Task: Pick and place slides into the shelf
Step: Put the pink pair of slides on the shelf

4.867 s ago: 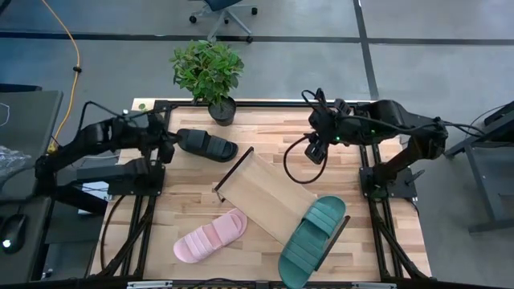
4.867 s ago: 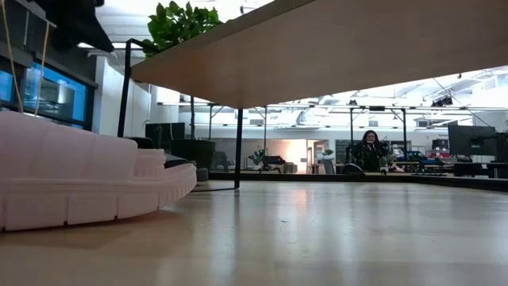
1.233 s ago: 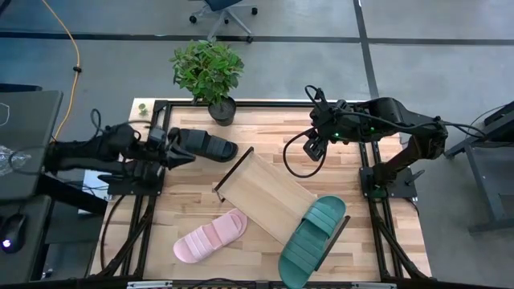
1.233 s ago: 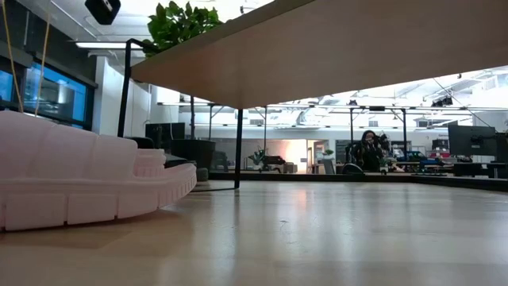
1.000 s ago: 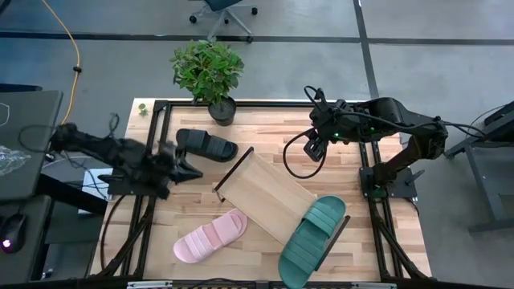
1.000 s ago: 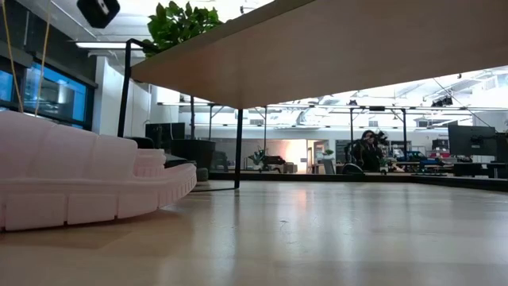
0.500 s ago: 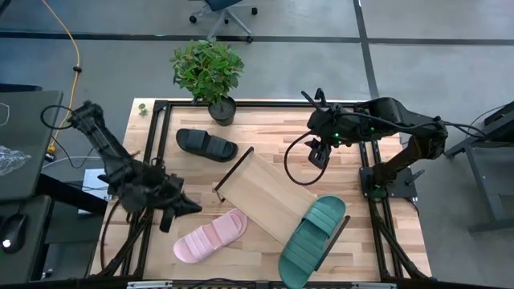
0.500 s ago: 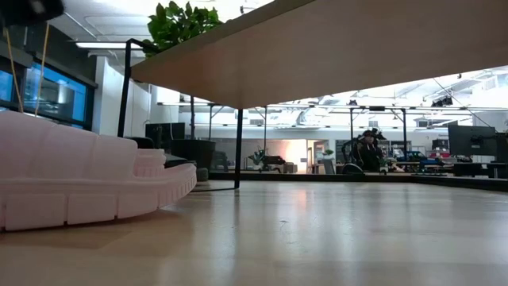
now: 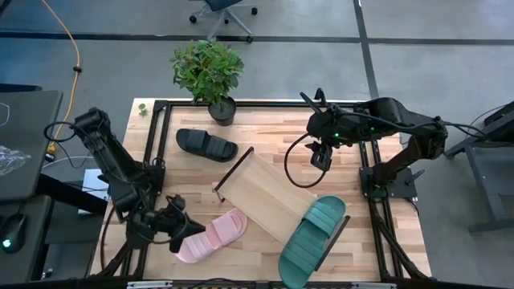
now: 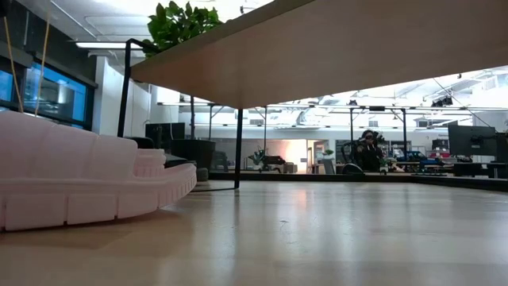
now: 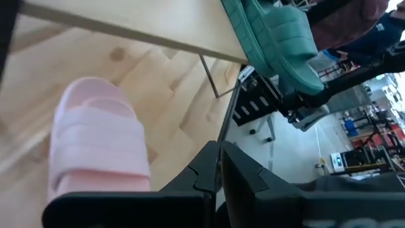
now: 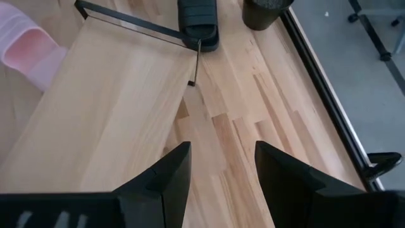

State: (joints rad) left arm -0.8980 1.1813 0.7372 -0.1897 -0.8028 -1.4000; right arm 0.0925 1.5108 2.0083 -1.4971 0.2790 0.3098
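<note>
The shelf (image 9: 265,193) is a light-wood plank lying slantwise mid-table on thin black end frames. The teal slide (image 9: 313,239) lies sole-down on the shelf's near right end, its heel overhanging. The pink slide (image 9: 211,237) lies on the table near the shelf's near side, and it fills the left of the low view (image 10: 79,183). The black slide (image 9: 206,144) lies on the table at the far left. My left gripper (image 9: 186,229) is shut, high above the pink slide's (image 11: 95,149) left end. My right gripper (image 9: 321,156) is open, above the table's far right.
A potted plant (image 9: 210,72) stands at the far edge behind the black slide. Black rails (image 9: 152,160) run along both table sides. Bare tabletop (image 12: 234,114) lies between the shelf's far end and the right rail. A person (image 10: 367,151) sits far off in the room.
My left arm has swung from beside the black slide at the far left toward the near edge and is now high above the pink slide's left end. My right gripper has shifted a little toward the near edge. The slides and shelf have stayed put.
</note>
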